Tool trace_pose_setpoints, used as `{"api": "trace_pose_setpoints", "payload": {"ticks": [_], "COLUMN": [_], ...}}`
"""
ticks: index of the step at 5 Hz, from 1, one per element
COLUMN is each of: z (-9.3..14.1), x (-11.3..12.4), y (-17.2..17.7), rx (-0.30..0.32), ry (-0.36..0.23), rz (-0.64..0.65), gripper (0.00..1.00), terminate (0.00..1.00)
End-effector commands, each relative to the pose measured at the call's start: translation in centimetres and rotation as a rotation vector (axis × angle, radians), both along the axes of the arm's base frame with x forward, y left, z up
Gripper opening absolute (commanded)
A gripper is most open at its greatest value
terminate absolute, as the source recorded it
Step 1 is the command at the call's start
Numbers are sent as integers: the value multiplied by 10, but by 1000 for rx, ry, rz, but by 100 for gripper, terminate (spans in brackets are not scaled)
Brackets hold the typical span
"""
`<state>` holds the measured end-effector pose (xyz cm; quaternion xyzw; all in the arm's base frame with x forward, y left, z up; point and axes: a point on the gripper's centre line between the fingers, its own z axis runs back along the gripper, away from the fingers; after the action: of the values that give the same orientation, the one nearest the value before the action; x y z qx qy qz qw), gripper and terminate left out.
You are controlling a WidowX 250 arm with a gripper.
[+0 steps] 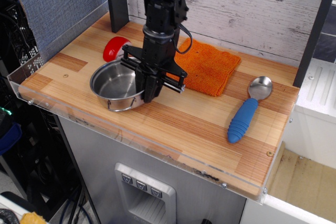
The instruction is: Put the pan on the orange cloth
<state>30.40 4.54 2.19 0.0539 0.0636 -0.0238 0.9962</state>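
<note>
The shiny steel pan [114,83] is at the front left of the wooden board, with one wire loop handle at its near side. My gripper [146,94] points down and is shut on the pan's right rim. The pan appears slightly tilted. The orange cloth [209,67] lies flat at the back middle of the board, just right of my gripper and apart from the pan. My arm hides the cloth's left corner.
A red-and-white sushi-shaped toy [113,49] sits behind the pan. A steel spoon with a blue ribbed handle [244,116] lies on the right. A dark post [116,3] stands at the back left. A clear plastic rim [131,135] edges the board's front.
</note>
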Motion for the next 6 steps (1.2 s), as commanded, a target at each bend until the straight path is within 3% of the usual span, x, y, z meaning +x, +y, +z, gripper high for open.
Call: {"api": "trace_pose_setpoints", "payload": {"ticks": [1, 2, 3, 5, 6], "z": [66, 88, 83, 53, 42], "x": [-9, -4, 13, 50, 63], "y": [15, 0, -29, -77, -80], "rx": [54, 63, 56, 65, 81], "ry": [-100, -137, -124, -79, -63], "rz": [52, -28, -129, -214, -200], "gripper": [0, 0, 0, 0, 0], "terminate": [0, 0, 0, 0, 0]}}
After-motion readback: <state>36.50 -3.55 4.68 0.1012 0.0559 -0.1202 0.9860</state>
